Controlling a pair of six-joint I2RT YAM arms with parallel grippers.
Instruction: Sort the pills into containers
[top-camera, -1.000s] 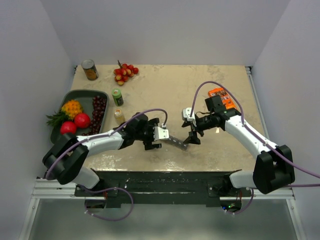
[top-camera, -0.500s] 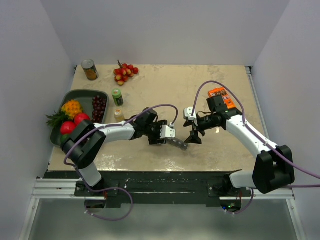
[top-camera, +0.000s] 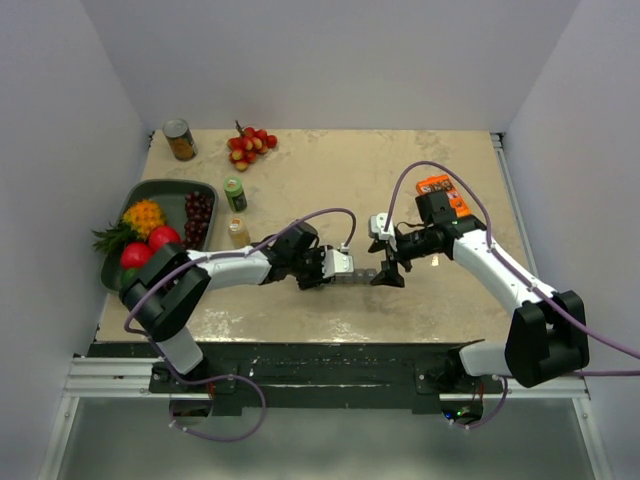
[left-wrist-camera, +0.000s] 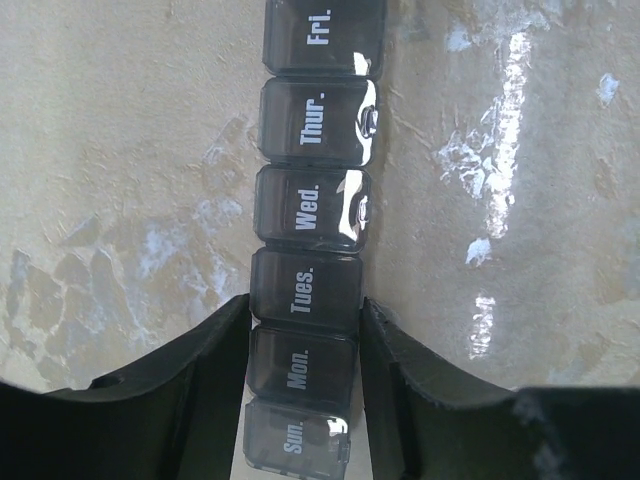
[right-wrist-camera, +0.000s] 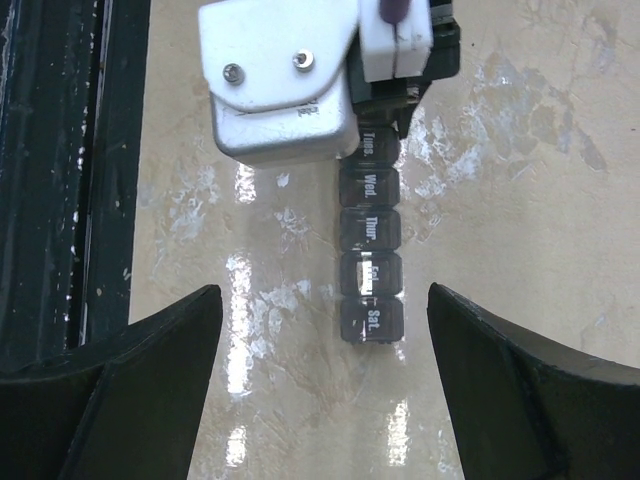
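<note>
Fingers (left-wrist-camera: 190, 390) of left gripper (left-wrist-camera: 303, 325) clamp the long dark-grey plastic pill strip (left-wrist-camera: 310, 215), steadying it for the open right gripper (right-wrist-camera: 325, 295), I guess.

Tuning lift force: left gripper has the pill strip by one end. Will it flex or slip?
Probably stiff: the pill strip looks like one moulded row of hard compartments. Its glossy plastic may slip, and the left gripper pinches only the Mon-Tues end, so the far end could swivel.
</note>
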